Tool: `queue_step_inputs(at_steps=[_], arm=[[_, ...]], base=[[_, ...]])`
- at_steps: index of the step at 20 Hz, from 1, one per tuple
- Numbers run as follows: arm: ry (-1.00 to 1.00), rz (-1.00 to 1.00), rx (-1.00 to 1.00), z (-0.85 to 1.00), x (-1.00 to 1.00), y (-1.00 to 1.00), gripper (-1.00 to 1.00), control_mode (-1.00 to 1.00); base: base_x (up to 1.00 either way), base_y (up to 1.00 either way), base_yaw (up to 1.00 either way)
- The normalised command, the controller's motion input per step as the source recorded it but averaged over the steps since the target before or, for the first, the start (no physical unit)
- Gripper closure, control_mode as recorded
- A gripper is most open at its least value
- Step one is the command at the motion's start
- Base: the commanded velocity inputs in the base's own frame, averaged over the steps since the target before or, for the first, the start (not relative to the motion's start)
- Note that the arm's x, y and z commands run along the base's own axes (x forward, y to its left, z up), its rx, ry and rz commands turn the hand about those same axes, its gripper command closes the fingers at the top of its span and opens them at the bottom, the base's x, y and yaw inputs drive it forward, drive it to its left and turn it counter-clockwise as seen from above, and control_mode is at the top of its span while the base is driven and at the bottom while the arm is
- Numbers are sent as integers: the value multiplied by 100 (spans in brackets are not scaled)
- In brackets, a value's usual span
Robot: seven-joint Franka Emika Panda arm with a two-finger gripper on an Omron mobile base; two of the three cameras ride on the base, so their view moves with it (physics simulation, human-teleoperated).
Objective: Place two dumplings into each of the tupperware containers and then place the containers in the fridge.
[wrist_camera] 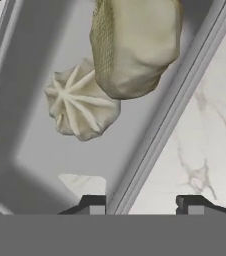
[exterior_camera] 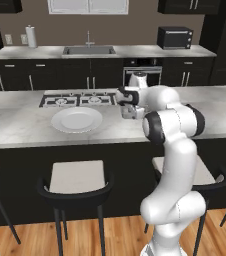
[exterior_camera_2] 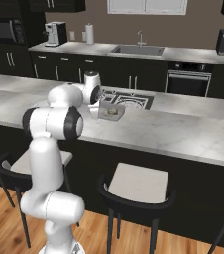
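Observation:
In the hand view, two tan dumplings lie inside a clear greyish tupperware container (wrist_camera: 45,155). One is a pleated lump (wrist_camera: 82,107); the other, larger in the picture (wrist_camera: 135,45), is near the top. My gripper (wrist_camera: 141,205) is open and straddles the container's long rim (wrist_camera: 175,105), one fingertip (wrist_camera: 92,205) inside the tub, the other over the marble. In the right base view the container (exterior_camera_2: 111,113) sits on the island counter in front of the cooktop, with my hand just above its near-left side. The fridge is out of view.
A round white plate (exterior_camera: 77,120) lies on the marble island left of the arm, in front of the cooktop (exterior_camera: 77,100). Bar stools (exterior_camera_2: 136,186) line the island's near side. The back counter holds a sink (exterior_camera: 89,50) and a toaster oven (exterior_camera: 175,37).

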Motion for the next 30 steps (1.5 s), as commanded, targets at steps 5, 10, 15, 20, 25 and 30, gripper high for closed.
queue_step_inputs(at_steps=[5, 10, 15, 20, 25, 30], arm=[[14, -4, -7, -100, 0, 0, -100, -100], [1, -6, -3, -98, -20, -8, 100, -100], [-5, -10, 1, -56, -35, -38, 100, -100], [-16, -14, 4, -29, -33, -34, 100, -100], [-14, -18, 1, 6, -42, -18, 100, -100], [0, -17, 0, 64, -29, -2, 100, -100]], base=[[0, 0, 0], [0, 0, 0], [0, 0, 0], [0, 0, 0], [0, 0, 0], [0, 0, 0]])
